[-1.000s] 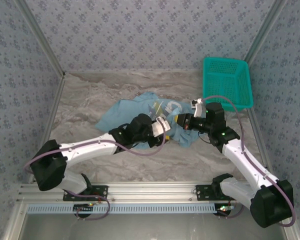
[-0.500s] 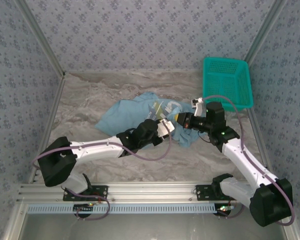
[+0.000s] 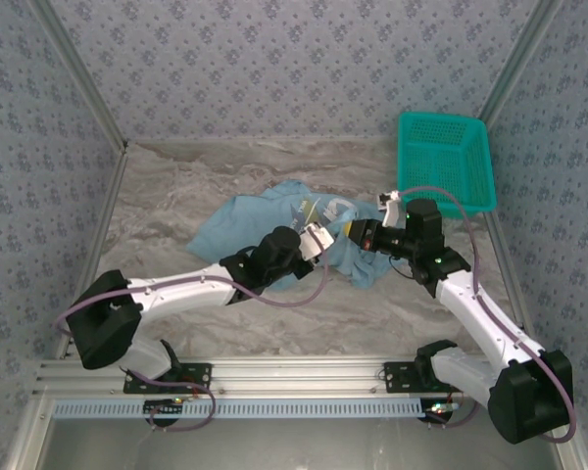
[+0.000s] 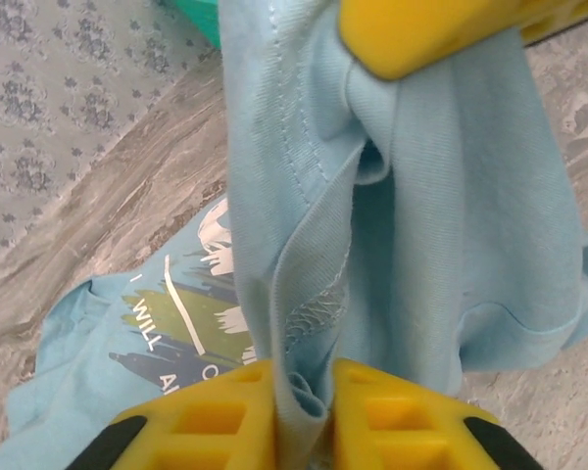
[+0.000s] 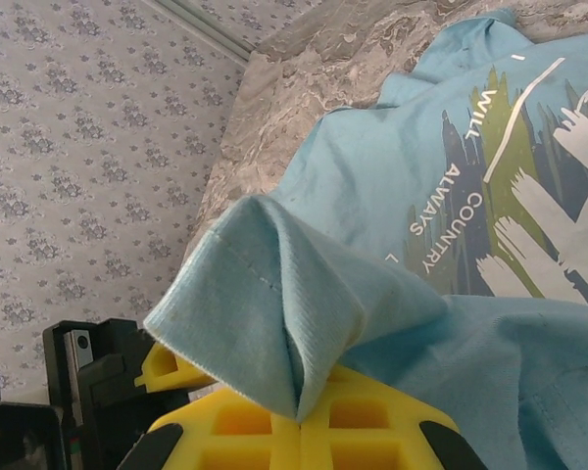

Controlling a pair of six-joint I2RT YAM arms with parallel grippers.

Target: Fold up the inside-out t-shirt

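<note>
Near the middle of the table, the t-shirt is lying rumpled with its print facing up, close to the basket but outside it. The left gripper is pinching a stitched fold of the cloth, and the right gripper is clamping a bunched edge just beside it. The fabric is looking light, soft and limp, so it is likely going to sag and slip; seams and hems are probably offering the firmest hold.
</note>
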